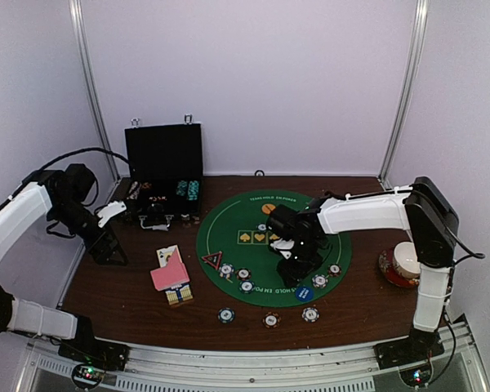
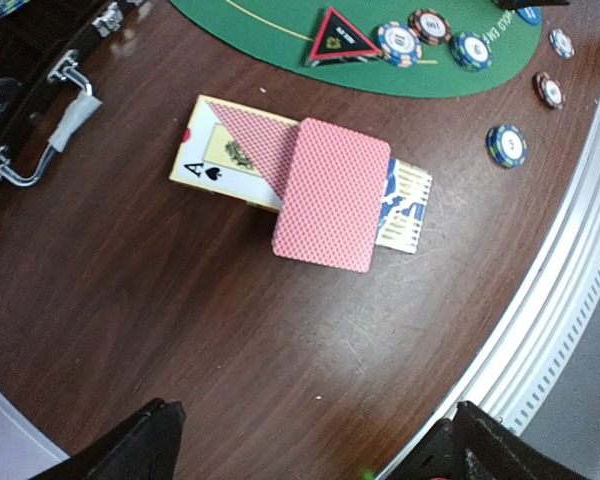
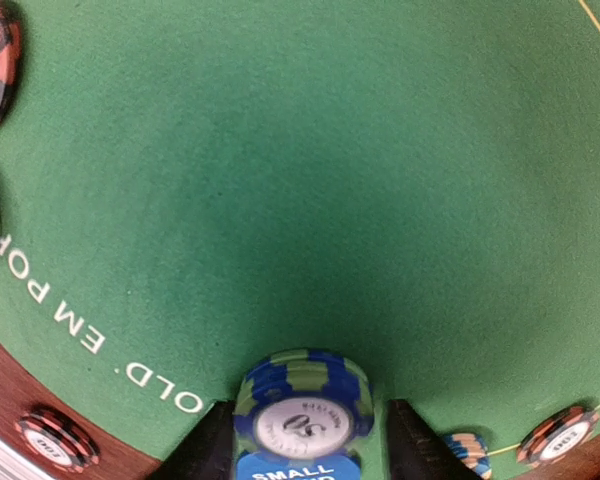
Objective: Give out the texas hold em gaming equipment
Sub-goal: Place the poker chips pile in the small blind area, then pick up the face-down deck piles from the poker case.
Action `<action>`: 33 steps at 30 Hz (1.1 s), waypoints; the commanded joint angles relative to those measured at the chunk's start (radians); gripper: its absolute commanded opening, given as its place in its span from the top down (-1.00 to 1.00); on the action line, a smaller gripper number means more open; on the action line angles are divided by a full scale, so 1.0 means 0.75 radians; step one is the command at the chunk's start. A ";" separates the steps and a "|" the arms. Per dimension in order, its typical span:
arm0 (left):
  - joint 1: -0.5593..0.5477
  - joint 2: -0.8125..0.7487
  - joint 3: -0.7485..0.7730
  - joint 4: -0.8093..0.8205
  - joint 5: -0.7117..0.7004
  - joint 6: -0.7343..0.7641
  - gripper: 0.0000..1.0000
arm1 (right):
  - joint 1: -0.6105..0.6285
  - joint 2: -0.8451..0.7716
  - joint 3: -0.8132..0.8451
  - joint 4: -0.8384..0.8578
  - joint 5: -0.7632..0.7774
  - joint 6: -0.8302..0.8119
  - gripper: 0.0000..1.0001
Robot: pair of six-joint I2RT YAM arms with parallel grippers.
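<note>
Over the worktop's left side, the left gripper point(image 2: 312, 425) hangs with jaws wide to the left of the pink-backed cards point(image 2: 332, 195); it can wait. Right of it, on the green mat point(image 3: 310, 180), the right gripper point(image 3: 308, 415) brackets a blue-green chip point(image 3: 302, 385) just beside the blue button point(image 3: 298, 470); whether the jaws pinch it I cannot tell. Best to spread them fully, then rise straight so neither disc drags.

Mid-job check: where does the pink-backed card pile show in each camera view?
Top external: pink-backed card pile lower left, on bare wood left of the green felt mat.
Left wrist: the pile at centre, mat at the top edge.
Right wrist: not in it; mat fills most of it.
Shared landmark: the mat.
</note>
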 commanded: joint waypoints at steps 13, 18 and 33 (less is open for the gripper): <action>-0.383 0.219 -0.184 0.345 -0.216 -0.062 -0.95 | -0.009 -0.232 0.193 -0.060 0.103 0.126 -0.99; -0.451 0.316 -0.200 0.439 -0.277 -0.084 -0.95 | -0.009 -0.316 0.197 -0.039 0.108 0.182 -0.99; -0.544 0.464 -0.215 0.585 -0.371 -0.165 -0.95 | -0.009 -0.411 0.131 -0.026 0.116 0.229 -0.99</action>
